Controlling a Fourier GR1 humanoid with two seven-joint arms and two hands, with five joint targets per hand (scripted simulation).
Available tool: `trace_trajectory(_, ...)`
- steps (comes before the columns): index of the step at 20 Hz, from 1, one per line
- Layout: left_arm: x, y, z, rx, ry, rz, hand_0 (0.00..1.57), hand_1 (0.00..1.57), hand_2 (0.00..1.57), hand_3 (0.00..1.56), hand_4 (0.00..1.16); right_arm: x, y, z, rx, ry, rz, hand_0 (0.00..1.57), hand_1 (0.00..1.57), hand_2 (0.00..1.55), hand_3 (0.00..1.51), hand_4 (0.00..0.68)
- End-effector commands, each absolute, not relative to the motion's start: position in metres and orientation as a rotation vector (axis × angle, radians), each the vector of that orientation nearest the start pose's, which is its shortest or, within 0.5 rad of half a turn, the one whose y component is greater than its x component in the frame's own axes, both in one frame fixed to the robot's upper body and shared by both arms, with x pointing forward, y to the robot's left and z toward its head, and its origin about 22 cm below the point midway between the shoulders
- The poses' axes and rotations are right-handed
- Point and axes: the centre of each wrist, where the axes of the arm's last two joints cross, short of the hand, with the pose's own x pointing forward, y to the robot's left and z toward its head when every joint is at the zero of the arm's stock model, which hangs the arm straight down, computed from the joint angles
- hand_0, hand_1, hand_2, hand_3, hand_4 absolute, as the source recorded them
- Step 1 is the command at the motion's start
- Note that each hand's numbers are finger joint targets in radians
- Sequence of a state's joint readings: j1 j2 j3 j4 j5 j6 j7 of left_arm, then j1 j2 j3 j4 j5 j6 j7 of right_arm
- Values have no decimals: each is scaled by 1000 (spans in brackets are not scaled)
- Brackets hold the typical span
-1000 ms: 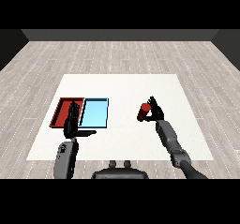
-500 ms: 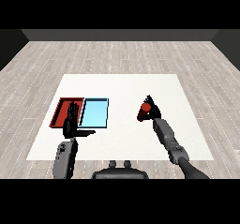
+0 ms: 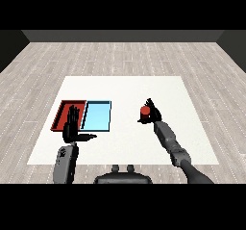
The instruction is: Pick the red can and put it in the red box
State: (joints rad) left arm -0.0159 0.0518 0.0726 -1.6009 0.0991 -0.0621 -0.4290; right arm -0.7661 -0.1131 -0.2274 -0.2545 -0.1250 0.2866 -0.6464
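Note:
The red can [image 3: 144,112] is against my right hand [image 3: 153,111], whose fingers are not yet closed round it, right of the table's middle; the can still stands on the white table. The red tray [image 3: 63,113] lies at the left, side by side with the light blue tray [image 3: 97,116]. My left hand [image 3: 72,127] is raised in front of the red tray with straight fingers and the thumb pointing right, holding nothing. It covers part of the red tray's near right corner.
The white table [image 3: 125,89] spreads around both trays, with bare surface between the blue tray and the can. Grey wood floor [image 3: 43,63] surrounds the table.
My right hand has moved left against the red can, whose top has shifted a little to the left. The left hand has moved slightly left; both trays have stayed where they were.

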Motion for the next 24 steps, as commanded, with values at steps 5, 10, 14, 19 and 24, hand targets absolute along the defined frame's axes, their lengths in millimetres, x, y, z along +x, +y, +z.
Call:
trace_trajectory(5, 261, 253, 21, -23, -2054, 55, 0, 0, 0, 0, 0, 365, -203, -77, 206, -1577, -73, 510, 510, 670, 430, 0)
trace_trajectory(10, 255, 259, 22, -29, -2052, 52, 0, 0, 0, 0, 0, 374, -214, -67, 65, -1581, -14, 1452, 1452, 1456, 1418, 612)
trace_trajectory(14, 253, 256, 17, -28, -2036, 41, 0, 0, 0, 0, 0, 367, -198, -77, 69, -1598, 10, 1474, 1474, 1450, 1401, 589)
trace_trajectory(19, 236, 258, 22, -32, -2043, 57, 0, 0, 0, 0, 0, 385, -207, -52, 42, -1628, 51, 1467, 1467, 1441, 1378, 598)
trace_trajectory(24, 244, 258, 19, -67, -2049, 10, 0, 0, 0, 0, 0, 390, -207, -39, 54, -1746, 85, 1434, 1434, 1434, 1367, 623)
